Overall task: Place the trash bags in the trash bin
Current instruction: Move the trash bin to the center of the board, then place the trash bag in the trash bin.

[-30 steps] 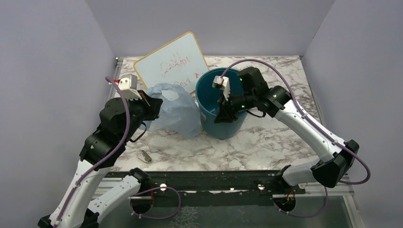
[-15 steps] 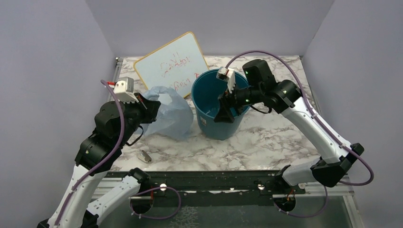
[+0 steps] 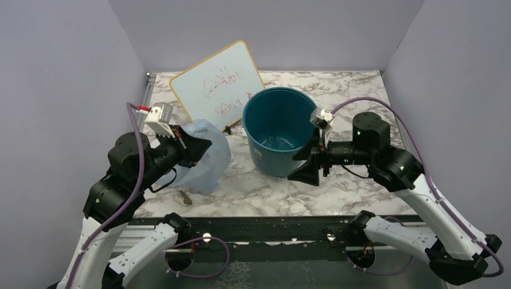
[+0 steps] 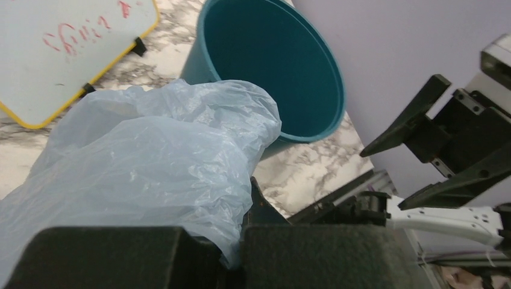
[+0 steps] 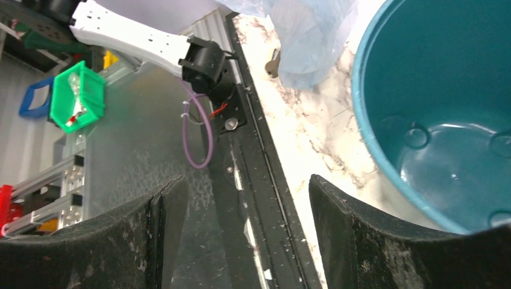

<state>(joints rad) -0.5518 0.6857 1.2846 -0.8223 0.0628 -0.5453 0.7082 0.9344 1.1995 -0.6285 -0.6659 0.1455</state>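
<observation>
Right end effector (image 3: 300, 166) withdrew, jaws apart, just beside the trash bin (image 3: 272, 161).

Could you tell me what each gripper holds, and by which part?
The left gripper pinches the trash bag by a bunched edge; the right gripper is open, holding nothing.

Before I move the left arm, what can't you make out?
- Where the left gripper pinches: covered by the crinkly pale-blue plastic film bag, top and left wrist views.
- Red writing on the yellow-edged whiteboard: too small from top, cut off in left wrist.
- Small brown object near bag: too small.
</observation>
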